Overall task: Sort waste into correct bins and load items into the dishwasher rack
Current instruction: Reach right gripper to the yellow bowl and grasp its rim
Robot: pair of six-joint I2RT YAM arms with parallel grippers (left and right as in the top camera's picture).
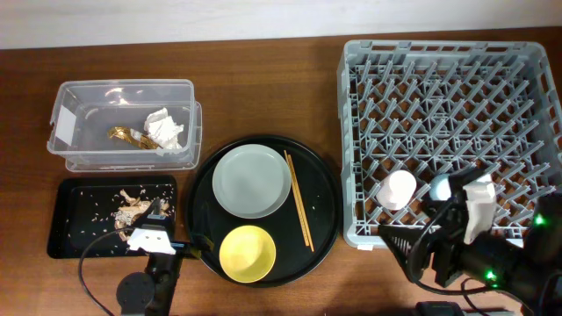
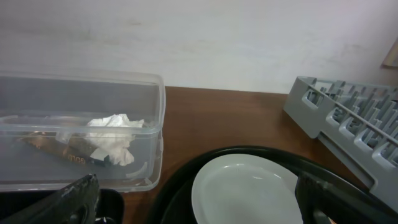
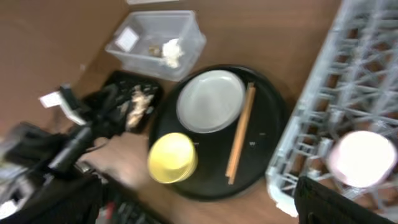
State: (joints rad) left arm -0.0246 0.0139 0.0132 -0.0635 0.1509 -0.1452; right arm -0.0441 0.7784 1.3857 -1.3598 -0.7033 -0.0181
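The crumpled white tissue and the brown-and-gold wrapper lie in the clear tub; the tissue also shows in the left wrist view. Beige food scraps lie in the shallow black tray. The grey-green plate, chopsticks and yellow bowl sit on the round black tray. The pink cup and blue cup stand in the grey rack. My left gripper is open and empty at the round tray's left rim, with the plate ahead. My right gripper is open and empty high over the rack's front part.
The round black tray lies between the shallow tray and the rack. Both arms and their cables reach in over the table's front edge. A pale wall runs along the back. The right wrist view is blurred; it shows the pink cup and the bowl.
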